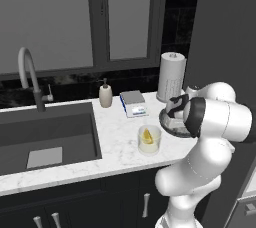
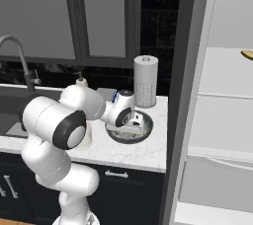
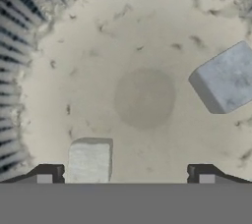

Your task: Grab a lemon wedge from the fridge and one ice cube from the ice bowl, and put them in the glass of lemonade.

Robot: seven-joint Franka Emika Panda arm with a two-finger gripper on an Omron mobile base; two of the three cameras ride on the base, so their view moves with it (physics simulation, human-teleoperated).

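In the left base view the gripper [image 1: 176, 113] hangs over the ice bowl [image 1: 167, 124]; the glass of lemonade [image 1: 149, 139], lemon wedge [image 1: 147, 135] inside, stands just left of it. In the right base view the open fridge [image 2: 217, 120] stands to the gripper's right. In the hand view the jaws are spread wide and empty, one ice cube [image 3: 88, 161] between the fingertips [image 3: 47, 174], another ice cube [image 3: 227, 78] farther off to the right.

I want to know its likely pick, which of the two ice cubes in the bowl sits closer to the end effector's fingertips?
The pale whitish ice cube lying between the open end effector tips; the greyer, tilted cube sits farther off near the bowl's wall.
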